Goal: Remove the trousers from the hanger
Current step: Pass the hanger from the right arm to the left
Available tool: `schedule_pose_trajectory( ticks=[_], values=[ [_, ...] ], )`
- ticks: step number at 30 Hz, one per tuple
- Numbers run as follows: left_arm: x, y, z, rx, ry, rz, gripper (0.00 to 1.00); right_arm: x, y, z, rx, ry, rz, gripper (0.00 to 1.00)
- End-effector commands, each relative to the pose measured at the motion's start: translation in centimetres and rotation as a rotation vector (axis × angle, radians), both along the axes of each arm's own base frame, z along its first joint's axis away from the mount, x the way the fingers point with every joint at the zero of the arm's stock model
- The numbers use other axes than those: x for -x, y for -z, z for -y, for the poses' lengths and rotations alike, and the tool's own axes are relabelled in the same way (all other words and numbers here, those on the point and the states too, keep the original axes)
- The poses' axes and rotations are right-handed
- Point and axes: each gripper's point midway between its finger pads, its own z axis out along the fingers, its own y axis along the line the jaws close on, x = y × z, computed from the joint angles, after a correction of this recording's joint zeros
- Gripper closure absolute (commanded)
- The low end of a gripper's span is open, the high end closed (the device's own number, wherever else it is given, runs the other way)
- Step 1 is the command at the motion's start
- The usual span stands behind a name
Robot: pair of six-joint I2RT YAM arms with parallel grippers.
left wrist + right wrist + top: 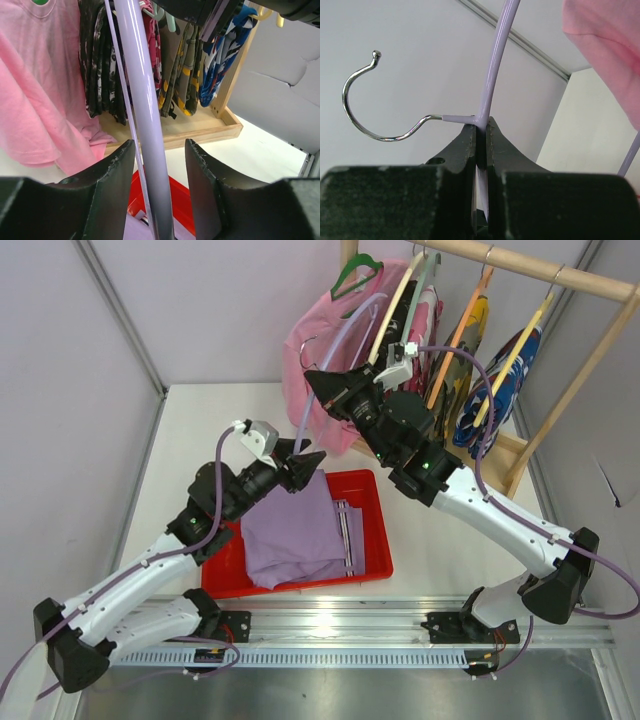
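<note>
The pale lavender trousers lie crumpled in a red tray. A bare lavender hanger is held off the rack; its arm curves down towards the tray. My right gripper is shut on the hanger's neck, just beside its metal hook. My left gripper is open around the lower hanger arm, with a gap showing at the right finger. The black speckled trousers hang on the rack beside the pink shirt.
A wooden rack at the back right carries a pink shirt, a camouflage garment and a blue-red-white patterned garment. Its wooden base sits behind the tray. White walls close in the table on the left and at the back.
</note>
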Motion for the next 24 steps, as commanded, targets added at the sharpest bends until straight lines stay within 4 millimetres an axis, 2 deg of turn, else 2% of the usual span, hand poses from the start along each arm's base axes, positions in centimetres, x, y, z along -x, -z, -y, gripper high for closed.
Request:
schedule_pose_trajectory(
  ticks=[1,5,14,16,19,20,21,24],
  values=[
    [-0.1,-1.8,0.1,0.074,0.015,0.055,0.5,0.8,-4.2,1.5,-0.136,0.009,0.062,1.0],
    [-0.1,-1.4,0.5,0.083,0.029,0.067,0.53,0.7,-4.1,1.5,-0.16,0.008,0.043,1.0],
    [-0.3,-2.1,0.5,0.101,0.023,0.118,0.6,0.4,-3.7,1.1,-0.188,-0.006,0.011,1.0],
    [-0.3,-2.2,0.5,0.1,0.024,0.122,0.65,0.2,-3.6,1.2,-0.184,-0.004,0.012,1.0],
    [-0.5,-2.2,0.8,0.089,0.028,0.114,0.81,0.2,-3.6,0.8,-0.177,-0.017,0.02,1.0],
    [-0.6,-1.8,0.9,0.079,0.028,0.102,0.81,0.3,-3.8,0.8,-0.178,-0.021,0.025,1.0],
    [-0.7,-2.1,1.0,0.08,0.027,0.101,0.87,0.2,-3.6,0.6,-0.169,-0.024,0.022,1.0],
    [-1.2,-2.0,1.0,0.066,0.014,0.078,0.94,0.1,-3.5,0.2,-0.154,-0.033,0.029,1.0]
  ],
)
